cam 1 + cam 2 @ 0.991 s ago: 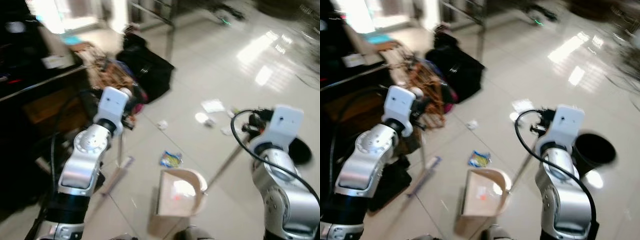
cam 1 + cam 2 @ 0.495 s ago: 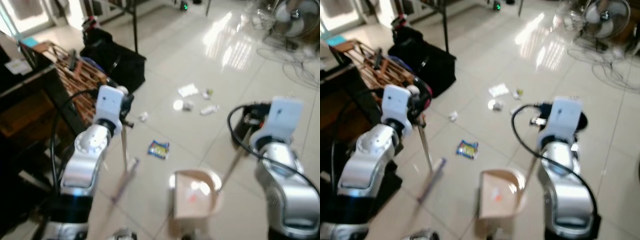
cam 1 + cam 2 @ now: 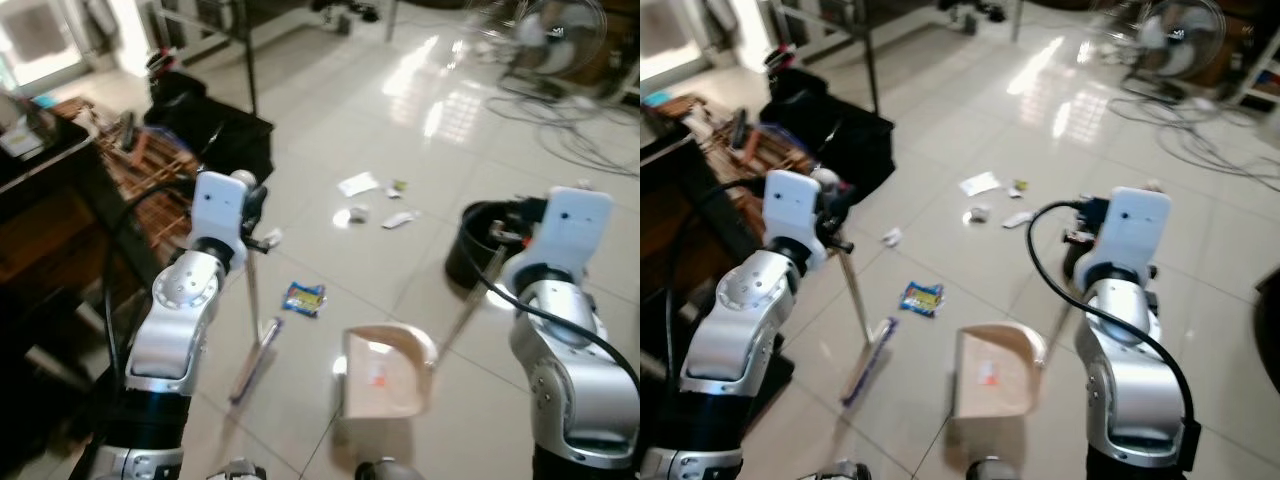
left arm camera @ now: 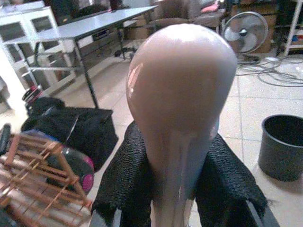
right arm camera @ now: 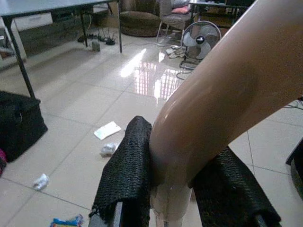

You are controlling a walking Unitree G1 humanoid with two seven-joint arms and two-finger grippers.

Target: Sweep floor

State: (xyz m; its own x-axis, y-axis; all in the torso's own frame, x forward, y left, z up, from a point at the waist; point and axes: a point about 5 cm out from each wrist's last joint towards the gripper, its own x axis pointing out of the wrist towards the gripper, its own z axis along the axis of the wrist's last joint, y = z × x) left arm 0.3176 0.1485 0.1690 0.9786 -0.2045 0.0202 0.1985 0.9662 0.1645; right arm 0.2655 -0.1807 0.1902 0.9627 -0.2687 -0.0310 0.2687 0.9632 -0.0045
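The robot stands over the pale dustpan (image 3: pixel 388 372), which is held just above the tiled floor (image 3: pixel 330 130) right before its feet. The left gripper (image 4: pixel 173 187) is clamped around the rounded top of the broom (image 3: pixel 254 345), both padded fingers (image 4: pixel 122 182) pressed against the handle; the broom's head hangs just above the tiles just to the left of the dustpan. The right gripper (image 5: pixel 171 184) is closed the same way on the dustpan's long handle (image 3: pixel 468 312), which slants up from the pan's right side.

The litter is what counts here: a blue wrapper (image 3: pixel 303 298) lies just beyond the dustpan and a little to its left, a crumpled scrap (image 3: pixel 269 238) farther out that way, and a scatter of white paper bits (image 3: pixel 372 200) well beyond the dustpan. A black bin (image 3: pixel 478 245) stands beyond the dustpan to its right.

To my eye, the sensible move is to reach the broom past the wrapper and draw it back toward the pan's mouth, while the right arm sets the pan's lip down flat so nothing slides underneath. The farther scraps likely need a step forward first.
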